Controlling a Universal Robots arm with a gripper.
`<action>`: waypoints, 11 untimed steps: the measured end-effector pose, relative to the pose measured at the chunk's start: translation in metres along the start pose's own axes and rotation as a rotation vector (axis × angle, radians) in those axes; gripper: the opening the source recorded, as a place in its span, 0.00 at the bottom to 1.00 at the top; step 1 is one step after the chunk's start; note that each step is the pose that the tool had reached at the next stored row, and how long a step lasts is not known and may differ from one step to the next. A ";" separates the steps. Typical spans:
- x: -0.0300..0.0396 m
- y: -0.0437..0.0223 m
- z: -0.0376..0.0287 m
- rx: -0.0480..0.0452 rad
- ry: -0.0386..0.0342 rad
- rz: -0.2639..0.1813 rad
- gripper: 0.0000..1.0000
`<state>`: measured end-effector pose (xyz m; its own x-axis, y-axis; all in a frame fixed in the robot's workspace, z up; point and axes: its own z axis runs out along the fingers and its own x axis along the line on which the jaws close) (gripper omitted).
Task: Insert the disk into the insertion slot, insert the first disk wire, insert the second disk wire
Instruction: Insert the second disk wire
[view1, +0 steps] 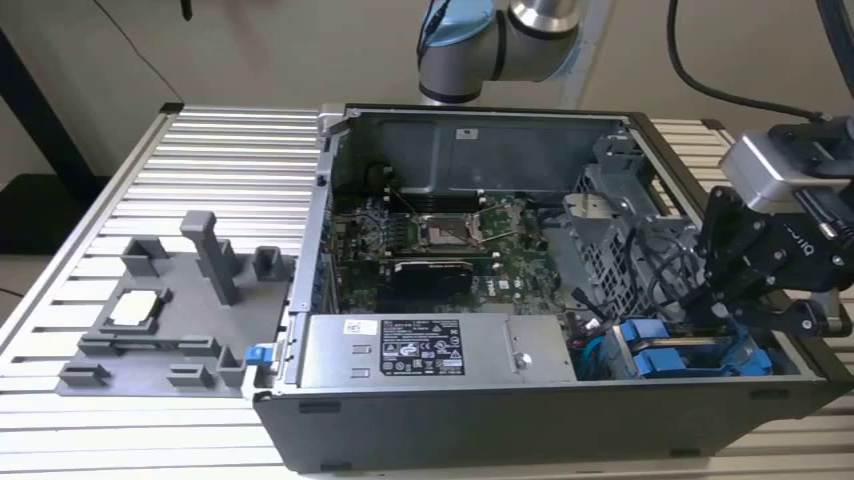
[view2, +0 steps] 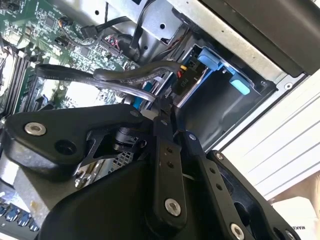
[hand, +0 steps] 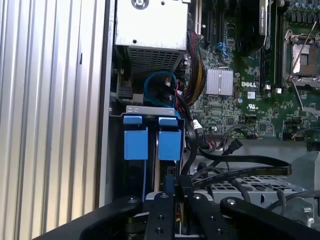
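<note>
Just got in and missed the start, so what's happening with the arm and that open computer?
A single robot arm is working inside an open computer case lying on a slatted metal table. Its gripper is down at the drive cage with the blue rails, at the exterior view's right. In the first wrist view the fingers sit close together just below the blue carrier tabs, beside a bundle of black cables. They appear to be gripping a wire.
</note>
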<state>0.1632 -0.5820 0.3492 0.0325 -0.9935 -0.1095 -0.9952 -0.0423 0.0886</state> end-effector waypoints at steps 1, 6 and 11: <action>0.0002 -0.0003 0.0008 0.0001 -0.0011 0.000 0.16; 0.0007 -0.0014 0.0044 0.0007 -0.0033 0.004 0.16; 0.0013 -0.0025 0.0072 0.0015 -0.0067 0.006 0.16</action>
<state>0.1651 -0.5824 0.3417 0.0255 -0.9930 -0.1156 -0.9955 -0.0358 0.0879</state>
